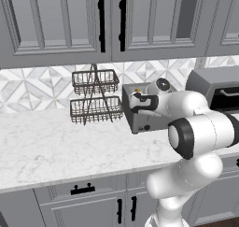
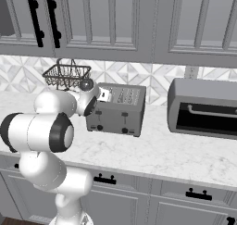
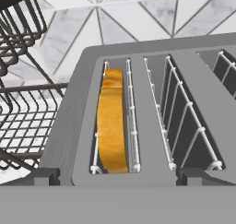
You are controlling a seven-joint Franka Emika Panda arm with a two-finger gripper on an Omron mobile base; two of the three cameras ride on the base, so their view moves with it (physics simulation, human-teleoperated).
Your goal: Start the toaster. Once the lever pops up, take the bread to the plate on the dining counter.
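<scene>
Left base view: toaster (image 1: 140, 111) standing on the marble counter (image 1: 51, 146) against the tiled wall, just beside a two-tier wire basket rack (image 1: 94, 97) to its left and a microwave (image 1: 217, 88) to its right. Arm reaching forward over the toaster, hiding much of its top; tool (image 1: 137, 100) poised at the toaster's left top edge, jaw spacing not readable from this angle. Right base view: toaster (image 2: 118, 109) seen front-on, two slots on top, round knobs low on the front face; two small dark lever tabs (image 2: 124, 114) on the front, one to each side of centre, positions in their slots too small to judge. Tool (image 2: 102, 95) close over the left end of the toaster top, above the front face rather than in front of it. Hand view: looking down along the slots; bread (image 3: 112, 121) seated in the left slot, upper edge roughly level with the slot rim, long axis running away from the camera along the slot. Right slot with bare wire guides. Two dark fingertips (image 3: 46, 176) at the bottom, set well apart, spread wide and holding nothing. Judged: toaster not yet started; lever lies below and forward of the tool, on the front face, so next move calls for coming down over the front edge.
</scene>
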